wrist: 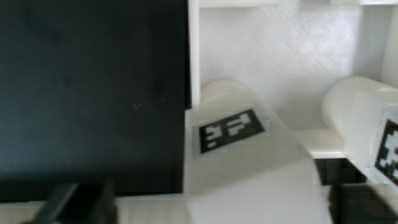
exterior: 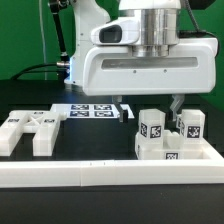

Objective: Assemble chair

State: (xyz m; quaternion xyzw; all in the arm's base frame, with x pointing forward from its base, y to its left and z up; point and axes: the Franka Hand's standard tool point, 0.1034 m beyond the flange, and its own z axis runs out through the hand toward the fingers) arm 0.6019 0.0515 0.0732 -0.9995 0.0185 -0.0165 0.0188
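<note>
While the chair is far from whole, its white plastic pieces sit in two places on the black table [exterior: 90, 137]. At the exterior view's left, one H-shaped chair part lies flat, with nothing touching it. Behind the middle lies the marker board [exterior: 92, 110], flat, showing its square tags. Right of it, the big white robot arm [exterior: 150, 60] hangs low. Its jaws stand wide apart and hold nothing that can be seen. They straddle a tagged upright block [exterior: 151, 128], and there appears to be a gap on either side. Further right stands a second tagged block [exterior: 190, 126], near the first, with a lower tagged piece [exterior: 170, 152] in front of them. A long white border rail [exterior: 100, 175] runs along the front. The wrist view shows the two upright blocks close up, side by side and apart. The step in hand looks like grasping the straddled block. The next move probably calls for closing squarely on its sides without nudging its neighbour.
</note>
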